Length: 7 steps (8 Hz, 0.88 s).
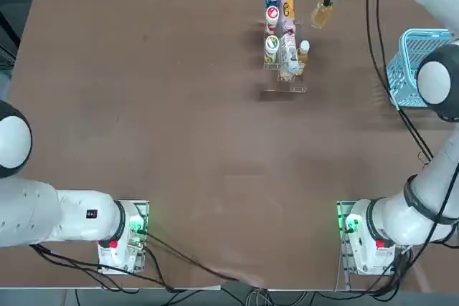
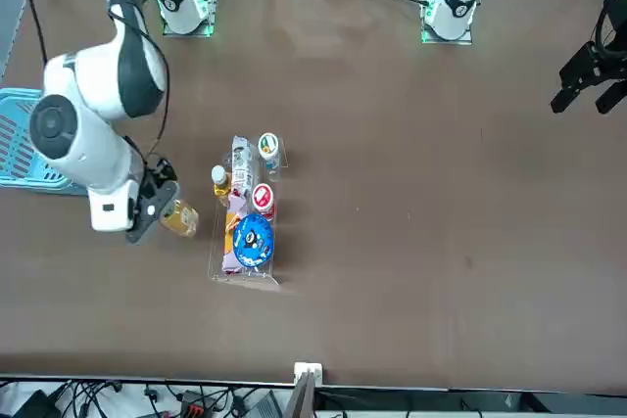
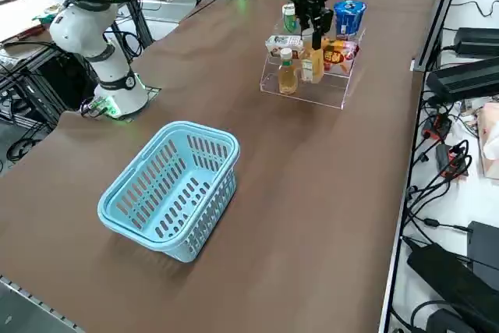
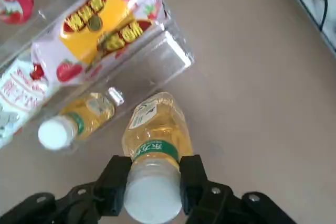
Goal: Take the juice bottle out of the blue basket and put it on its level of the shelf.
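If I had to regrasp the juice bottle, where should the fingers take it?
At the white cap and neck, from above. The juice bottle hangs upright, and the right gripper, shut on it beside the shelf, already pinches it there. That end is narrowest, and a top approach should clear the rack.

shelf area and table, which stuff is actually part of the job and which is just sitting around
Part of the job:
- juice bottle, held by its cap in the right gripper, beside the shelf
- shelf
- blue basket, with nothing in it

Just sitting there:
- white-capped bottle on the shelf
- blue-lidded cup
- pink snack packet
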Each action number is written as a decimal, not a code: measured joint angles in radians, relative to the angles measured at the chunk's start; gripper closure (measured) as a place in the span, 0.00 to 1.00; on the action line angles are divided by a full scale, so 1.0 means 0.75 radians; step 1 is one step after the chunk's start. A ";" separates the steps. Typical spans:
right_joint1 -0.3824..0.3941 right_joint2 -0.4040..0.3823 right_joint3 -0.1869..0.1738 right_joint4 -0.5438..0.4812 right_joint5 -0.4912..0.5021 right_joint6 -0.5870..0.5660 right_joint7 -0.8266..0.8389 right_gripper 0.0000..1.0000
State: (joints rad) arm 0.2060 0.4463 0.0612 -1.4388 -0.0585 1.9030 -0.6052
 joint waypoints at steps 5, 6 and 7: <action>0.063 0.098 -0.001 0.002 -0.009 0.087 -0.016 0.47; 0.068 0.119 -0.001 0.002 -0.015 0.106 -0.053 0.47; 0.074 0.140 -0.001 0.002 -0.018 0.126 -0.088 0.47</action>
State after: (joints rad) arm 0.2616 0.5514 0.0601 -1.4371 -0.0717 1.9972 -0.6709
